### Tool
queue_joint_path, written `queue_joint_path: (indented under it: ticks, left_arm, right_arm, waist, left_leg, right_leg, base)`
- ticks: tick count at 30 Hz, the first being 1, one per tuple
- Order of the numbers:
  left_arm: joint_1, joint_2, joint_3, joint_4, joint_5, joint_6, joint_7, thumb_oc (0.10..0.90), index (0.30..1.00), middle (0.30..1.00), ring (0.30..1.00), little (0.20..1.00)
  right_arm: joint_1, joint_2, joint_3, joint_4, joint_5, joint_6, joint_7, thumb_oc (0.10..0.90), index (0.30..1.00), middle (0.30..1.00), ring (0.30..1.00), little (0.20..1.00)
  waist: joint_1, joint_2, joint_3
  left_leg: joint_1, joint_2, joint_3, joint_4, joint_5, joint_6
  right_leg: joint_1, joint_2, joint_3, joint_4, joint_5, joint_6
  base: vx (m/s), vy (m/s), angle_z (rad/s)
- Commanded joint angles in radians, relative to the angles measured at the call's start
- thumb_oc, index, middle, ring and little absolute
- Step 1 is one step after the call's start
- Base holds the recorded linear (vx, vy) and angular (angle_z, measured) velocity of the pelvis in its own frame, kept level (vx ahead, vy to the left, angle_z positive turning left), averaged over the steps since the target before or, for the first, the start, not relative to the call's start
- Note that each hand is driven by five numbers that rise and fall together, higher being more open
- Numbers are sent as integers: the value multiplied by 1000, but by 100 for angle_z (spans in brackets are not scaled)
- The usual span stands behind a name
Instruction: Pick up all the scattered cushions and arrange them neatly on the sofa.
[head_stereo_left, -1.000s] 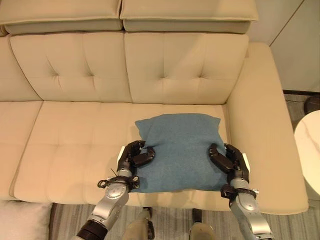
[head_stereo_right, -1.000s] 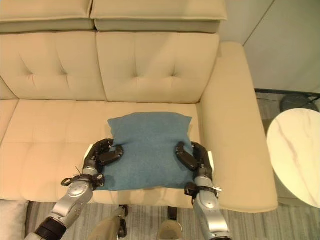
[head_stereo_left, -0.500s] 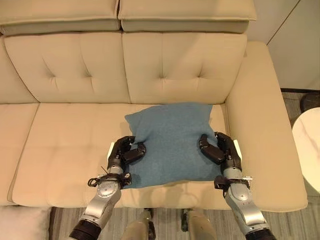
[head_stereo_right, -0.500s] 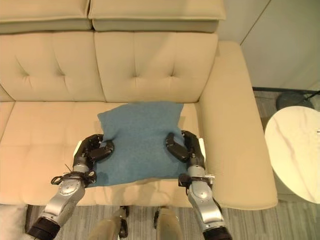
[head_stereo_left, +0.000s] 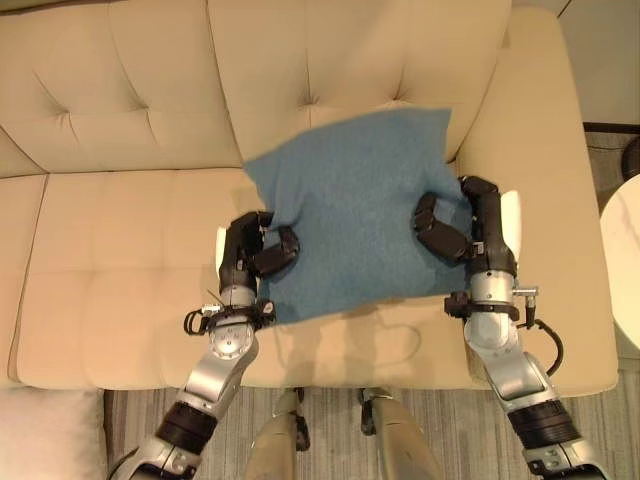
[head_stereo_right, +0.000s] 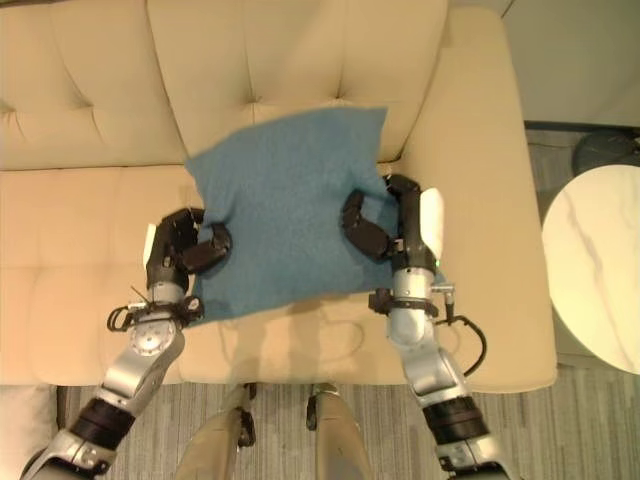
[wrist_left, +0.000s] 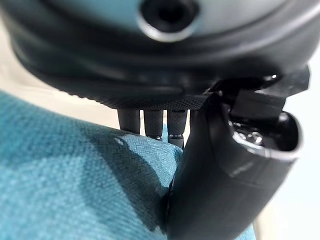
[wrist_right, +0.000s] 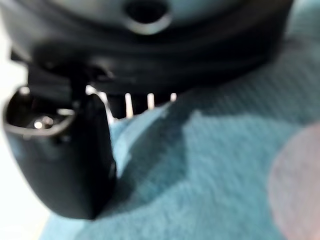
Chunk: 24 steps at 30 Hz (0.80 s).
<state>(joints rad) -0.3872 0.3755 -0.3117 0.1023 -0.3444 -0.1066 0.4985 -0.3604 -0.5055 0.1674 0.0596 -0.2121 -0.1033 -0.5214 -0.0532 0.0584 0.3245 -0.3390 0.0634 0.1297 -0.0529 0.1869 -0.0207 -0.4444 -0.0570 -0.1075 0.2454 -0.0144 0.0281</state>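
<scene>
Nearest the robot, above the front of the seat, the left hand (head_stereo_left: 255, 255) and right hand (head_stereo_left: 462, 228) each pinch a side edge of the blue cushion (head_stereo_left: 355, 210), fingers (wrist_left: 152, 122) curled behind the cloth and thumbs in front; the cushion hangs lifted between them, its top corner near the backrest of the cream sofa (head_stereo_left: 120, 100); it looks light and soft, sagging where unsupported, so holding both side edges seems wise; beyond the armrest stands a round marble table (head_stereo_right: 595, 265).
</scene>
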Motion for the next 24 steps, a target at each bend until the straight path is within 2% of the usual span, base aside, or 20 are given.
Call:
queue_joint_path:
  ticks: [1,2,5,9,10,12,14,15,17,21,22,23,24]
  left_arm:
    - [-261,-4,-69,-191,140,-270,10,400,300,300,300,300]
    - [-333,16,-73,-189,185,-274,55,400,300,300,300,300]
    - [-417,40,-71,-179,246,-271,120,400,300,300,300,300]
    - [-486,66,-78,-134,255,-265,155,400,300,300,300,300]
    - [-551,83,-98,-79,260,-244,164,400,300,300,300,300]
    - [-555,84,-98,-77,260,-245,164,400,300,300,300,300]
    - [-648,83,-131,41,250,-223,165,400,300,300,300,300]
    - [-654,84,-131,45,249,-225,165,400,300,300,300,300]
    - [-770,63,-166,211,189,-218,163,400,300,300,300,300]
    - [-829,73,-178,343,160,-190,142,400,300,300,300,300]
    - [-877,85,-190,444,136,-166,124,400,300,300,300,300]
    - [-896,88,-195,466,130,-161,118,800,900,900,900,900]
    - [-919,94,-199,511,117,-150,109,800,900,900,900,900]
  right_arm:
    - [-158,8,60,-221,-127,-168,-78,400,300,300,300,300]
    - [-208,-1,66,-235,-161,-164,-117,400,300,300,300,300]
    - [-282,-24,71,-239,-211,-158,-181,400,300,300,300,300]
    - [-350,-35,88,-213,-223,-142,-219,400,300,300,300,300]
    - [-402,-45,105,-161,-214,-122,-244,400,300,300,300,300]
    - [-406,-45,105,-159,-213,-123,-245,400,300,300,300,300]
    - [-467,-62,130,-56,-201,-98,-266,400,300,300,300,300]
    - [-472,-63,131,-52,-200,-99,-267,400,300,300,300,300]
    - [-582,-58,179,109,-130,-77,-280,400,300,300,300,300]
    - [-665,-32,212,254,-75,-50,-272,400,300,300,300,300]
    - [-735,-13,253,378,-12,-36,-246,400,300,300,300,300]
    - [-766,-16,266,399,0,-29,-241,800,900,900,900,900]
    - [-797,-10,286,444,42,-28,-216,800,900,900,900,900]
  waist:
    - [-10,-58,-145]
    - [-12,-54,-151]
    - [-14,-47,-158]
    - [-17,-49,-173]
    - [-16,-58,-168]
    - [-16,-59,-168]
    - [-20,-65,-157]
    - [-20,-65,-155]
    - [-23,-66,-140]
    - [-20,-65,-142]
    - [-13,-70,-128]
    - [-11,-74,-120]
    - [-8,-80,-105]
  left_leg:
    - [25,-77,-16,50,-171,22]
    - [20,-78,-15,46,-171,20]
    - [11,-85,-34,23,-158,21]
    - [-13,-88,-58,16,-151,30]
    - [-31,-89,-83,52,-165,35]
    - [-39,-89,-83,53,-159,35]
    - [-41,-91,-79,44,-154,28]
    - [-46,-91,-78,43,-148,28]
    - [-81,-97,-61,26,-120,14]
    - [-96,-94,-65,-2,-114,16]
    - [-123,-93,-79,18,-118,16]
    - [-133,-94,-89,29,-119,15]
    - [-149,-97,-112,50,-120,11]
  right_leg:
    - [154,19,10,-207,-38,40]
    - [147,19,15,-206,-41,42]
    - [122,25,35,-210,-32,44]
    - [95,28,73,-209,-24,37]
    - [89,32,90,-200,-29,30]
    - [83,32,90,-202,-22,30]
    - [83,37,91,-208,-26,33]
    - [79,37,91,-209,-21,33]
    - [50,41,81,-223,-11,35]
    - [26,43,75,-244,8,41]
    - [3,42,82,-245,25,43]
    - [-2,43,84,-245,27,43]
    - [-9,44,88,-244,32,45]
  base:
    - [0,0,0]
    - [0,0,0]
    - [0,0,0]
    - [31,1,0]
    - [0,0,0]
    - [13,-11,2]
    - [16,-13,1]
    - [-41,-19,7]
    - [-48,-10,12]
    - [-12,-12,6]
    - [-40,14,-4]
    - [-67,8,-8]
    - [-46,-13,-17]
